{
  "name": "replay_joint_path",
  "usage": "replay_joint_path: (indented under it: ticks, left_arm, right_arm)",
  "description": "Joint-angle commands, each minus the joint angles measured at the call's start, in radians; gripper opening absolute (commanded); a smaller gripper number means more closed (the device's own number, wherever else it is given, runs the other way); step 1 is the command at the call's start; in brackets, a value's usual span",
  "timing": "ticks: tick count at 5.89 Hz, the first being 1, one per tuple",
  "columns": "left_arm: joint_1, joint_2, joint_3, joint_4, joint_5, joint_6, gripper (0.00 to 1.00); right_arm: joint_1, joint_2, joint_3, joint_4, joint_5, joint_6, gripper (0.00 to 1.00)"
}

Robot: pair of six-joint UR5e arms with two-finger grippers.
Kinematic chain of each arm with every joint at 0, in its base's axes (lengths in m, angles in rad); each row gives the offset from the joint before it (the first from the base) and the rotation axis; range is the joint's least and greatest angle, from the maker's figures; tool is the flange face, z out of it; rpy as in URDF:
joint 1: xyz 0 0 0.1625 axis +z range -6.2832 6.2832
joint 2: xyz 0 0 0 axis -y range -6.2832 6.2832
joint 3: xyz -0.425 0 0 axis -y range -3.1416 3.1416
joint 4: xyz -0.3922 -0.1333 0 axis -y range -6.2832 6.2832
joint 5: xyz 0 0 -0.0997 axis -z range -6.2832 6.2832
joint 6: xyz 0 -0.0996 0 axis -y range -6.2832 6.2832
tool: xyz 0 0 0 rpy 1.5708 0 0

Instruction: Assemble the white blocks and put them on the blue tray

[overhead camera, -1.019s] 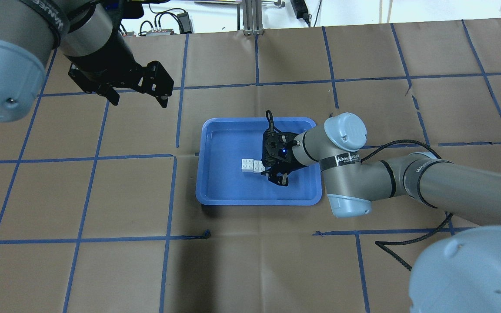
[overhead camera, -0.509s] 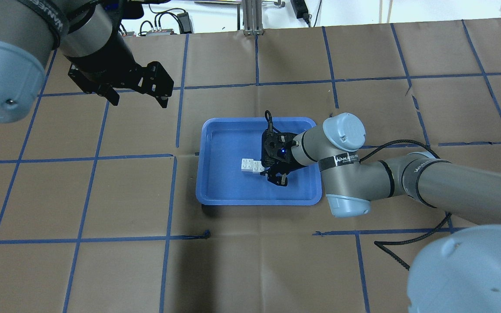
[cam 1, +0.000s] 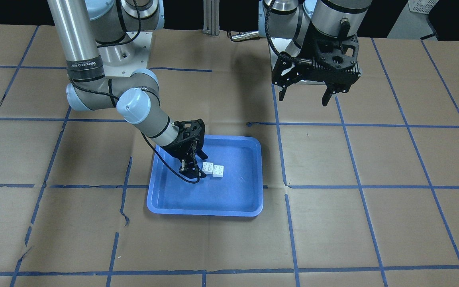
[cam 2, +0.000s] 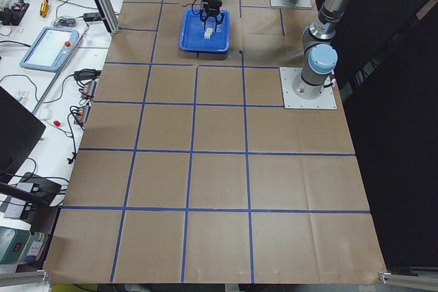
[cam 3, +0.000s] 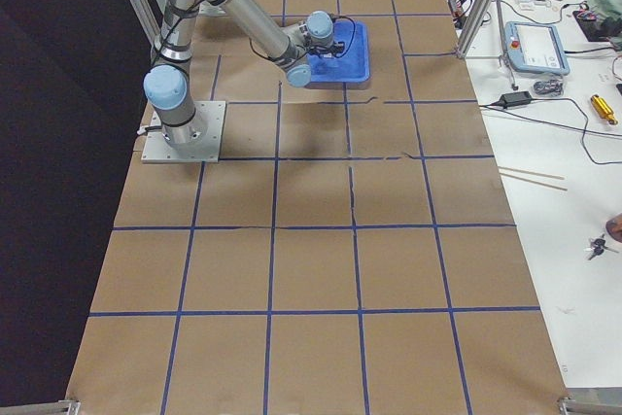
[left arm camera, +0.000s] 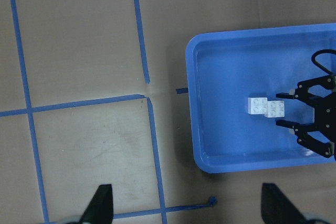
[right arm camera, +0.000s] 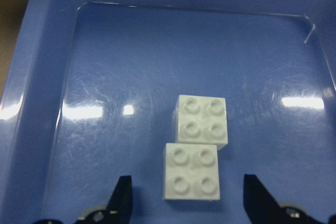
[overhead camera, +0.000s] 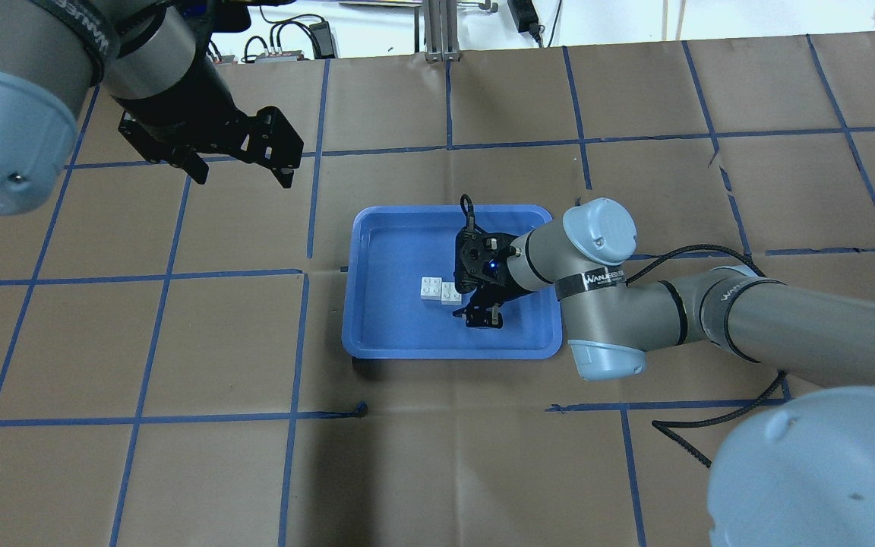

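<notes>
At the bottom of the right wrist view, the right hand (right arm camera: 190,203) is spread on both sides of two small white square studded plastic blocks (right arm camera: 197,148). They touch each other, a little shifted, in the middle of the shallow blue plastic tray (right arm camera: 47,93). In the upper left of the overhead view, the left hand (overhead camera: 242,176) hangs spread over the brown desk (overhead camera: 217,342).

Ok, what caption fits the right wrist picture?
Two white blocks sit touching in the blue tray, by the open right end effector.

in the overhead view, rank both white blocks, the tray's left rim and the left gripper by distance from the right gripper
1. Right-side white block, right beside the right gripper.
2. Left-side white block, touching the first.
3. Blue tray left rim, farther left.
4. Left gripper, far upper left, off the tray.
</notes>
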Motion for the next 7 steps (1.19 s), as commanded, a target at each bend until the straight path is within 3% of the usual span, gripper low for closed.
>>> replay_joint_path:
  ticks: [1, 3, 5, 7]
  left_arm:
    - [0.002, 0.002, 0.003, 0.000, 0.001, 0.006, 1.00]
    - [0.002, 0.011, -0.007, -0.002, 0.000, 0.007, 1.00]
    - [0.002, 0.011, -0.006, -0.002, 0.000, 0.009, 1.00]
    - [0.003, 0.011, -0.006, -0.002, -0.002, 0.009, 1.00]
  right_arm:
    - [0.000, -0.006, -0.038, 0.002, -0.002, 0.049, 1.00]
    - [-0.005, -0.006, -0.061, 0.011, -0.016, 0.098, 1.00]
    - [-0.018, -0.025, -0.076, 0.065, -0.085, 0.161, 1.00]
    - [-0.028, -0.104, -0.192, 0.360, -0.163, 0.169, 1.00]
